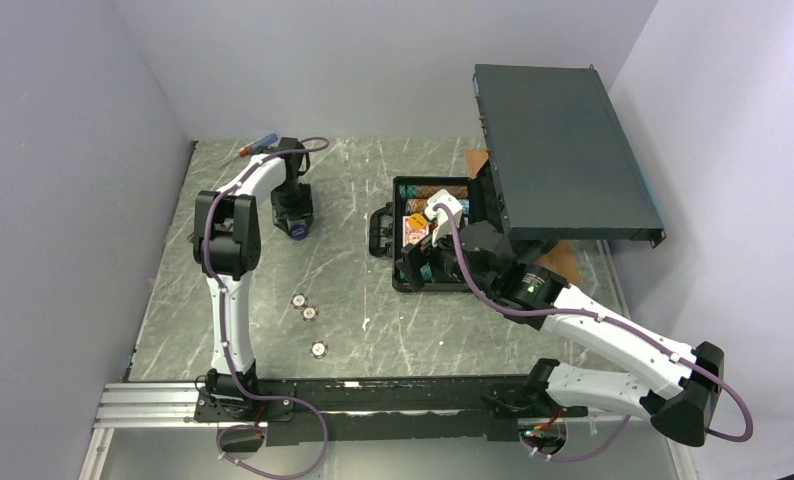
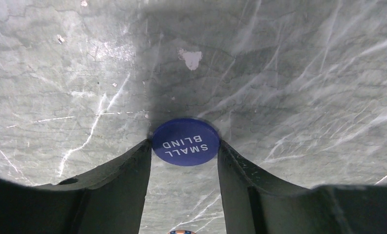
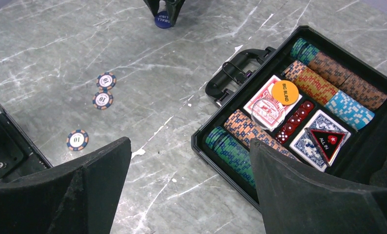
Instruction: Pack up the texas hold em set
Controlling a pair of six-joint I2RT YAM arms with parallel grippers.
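Top view, arms: two. The left gripper (image 1: 298, 226) is lowered to the table (image 1: 373, 320); the right gripper (image 1: 420, 262) hangs over the near end of the open case (image 1: 423, 182).
Top view, loose chips (image 1: 309, 313): three, lying nearer the bases than the left gripper, well apart from the case.
Top view, surroundings: a rack box (image 1: 568, 150) overlaps the case's far right corner; a screwdriver (image 1: 258, 146) lies beyond the left gripper.
Left wrist view, hold: one blue button (image 2: 185, 142), lettered "SMALL BLIND", is pinched between both fingers (image 2: 128, 180).
Right wrist view, tool: jaws are spread wide; nothing is held.
Right wrist view, case contents: a red deck (image 3: 264, 108) and a blue deck (image 3: 306, 144), with a row of red dice (image 3: 294, 122) between them. An orange button (image 3: 285, 92) reads "BIG BLIND" and a black tag (image 3: 326, 140) reads "ALL IN". Rows of striped chips (image 3: 328, 73) are seen along both sides.
Right wrist view, loose chips: each is marked "10", ahead of the left finger.
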